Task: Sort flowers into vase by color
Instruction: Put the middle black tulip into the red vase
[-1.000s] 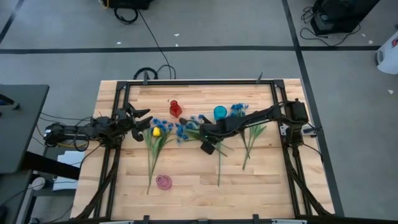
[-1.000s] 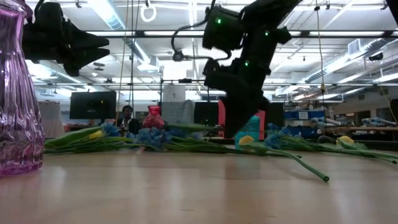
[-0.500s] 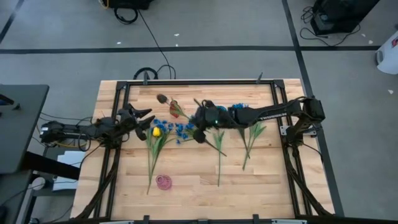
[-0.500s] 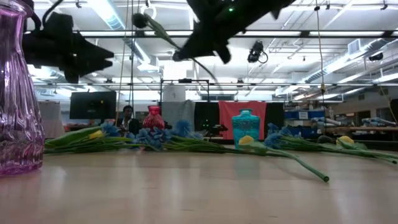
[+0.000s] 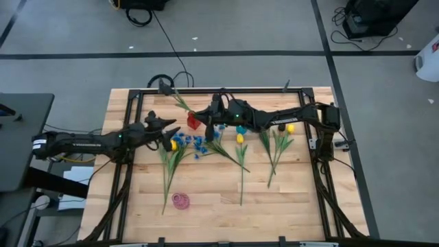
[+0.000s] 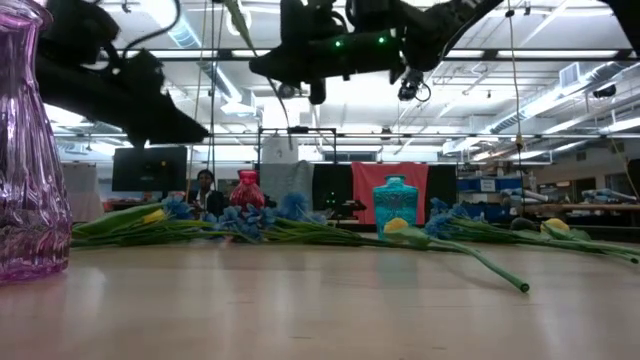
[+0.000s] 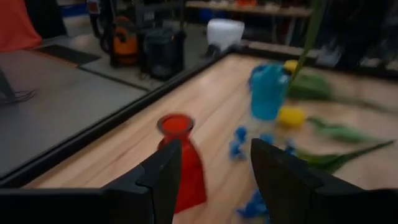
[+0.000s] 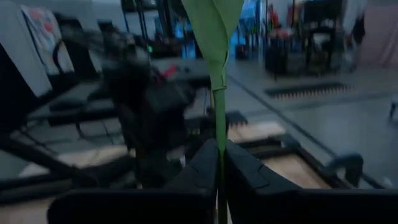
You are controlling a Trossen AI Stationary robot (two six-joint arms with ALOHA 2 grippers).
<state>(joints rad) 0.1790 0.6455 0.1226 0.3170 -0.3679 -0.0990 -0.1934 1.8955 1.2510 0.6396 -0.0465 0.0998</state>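
The right gripper (image 5: 214,118) is up off the table at the far middle, its fingers (image 8: 205,163) pressed together on a green stem (image 8: 219,124) that runs straight out between them. In the high view that stem slants away toward the far left rail and ends in a dark tulip (image 5: 164,88) near the table's far edge; the flower is in the air, clear of the wood. Just beside this gripper, on its left side, stands the red vase (image 5: 193,121), roughly under the held stem (whether stem and vase touch cannot be told).

The left gripper (image 5: 169,132) hangs over the left half of the table with its fingers (image 7: 163,174) spread apart and nothing between them. Its wrist view looks past them at the red vase (image 7: 180,158) close ahead and the teal vase (image 7: 267,92) farther on.

On the table between the arms lie the other flowers: blue blossoms (image 5: 199,143) and a yellow tulip (image 5: 172,145) close under the left gripper, more yellow tulips (image 5: 240,138) under the right arm, their stems fanned toward the near edge. A pink vase (image 5: 180,200) stands well apart near the front.
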